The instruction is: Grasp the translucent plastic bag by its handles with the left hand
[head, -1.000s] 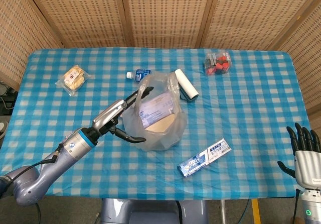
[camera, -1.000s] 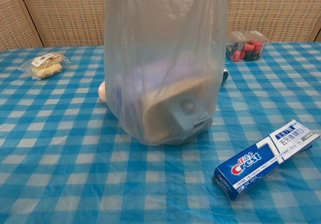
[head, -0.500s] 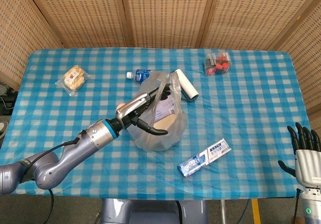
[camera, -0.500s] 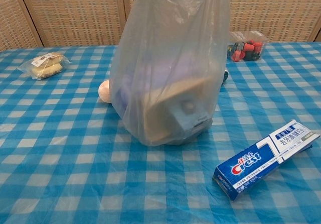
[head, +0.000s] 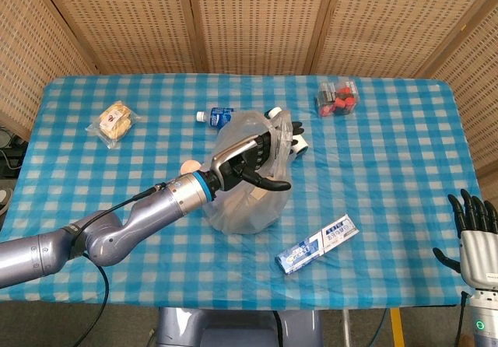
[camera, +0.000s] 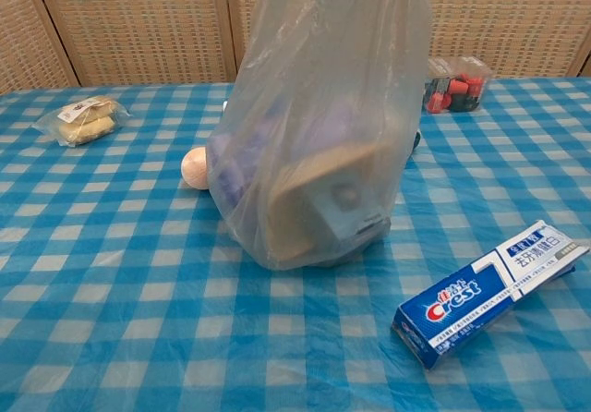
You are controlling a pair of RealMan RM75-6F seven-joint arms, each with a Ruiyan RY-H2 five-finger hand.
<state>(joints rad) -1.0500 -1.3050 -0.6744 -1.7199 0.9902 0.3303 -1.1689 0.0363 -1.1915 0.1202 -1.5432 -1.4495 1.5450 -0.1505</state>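
The translucent plastic bag [head: 247, 205] stands at the middle of the table with a tan box and a bluish packet inside. In the chest view the bag [camera: 319, 135] rises out of the frame's top and leans right. My left hand [head: 253, 160] is at the bag's upper part, its fingers reaching straight through the gathered plastic near the handles and the thumb sticking out to the right. No closed grip on the handles shows. My right hand [head: 475, 226] hangs off the table's near right corner, fingers spread and holding nothing.
A Crest toothpaste box [head: 317, 243] lies right of the bag. A white roller [head: 296, 138] and a blue bottle [head: 218, 115] lie behind it, a peach ball [camera: 195, 167] to its left. A bread packet [head: 117, 121] sits far left, a red-filled box [head: 337, 98] far right.
My left hand has swept right from beside the bag to its top, and the fingers have stayed open. The bag's top has narrowed and leaned right. The right hand is still.
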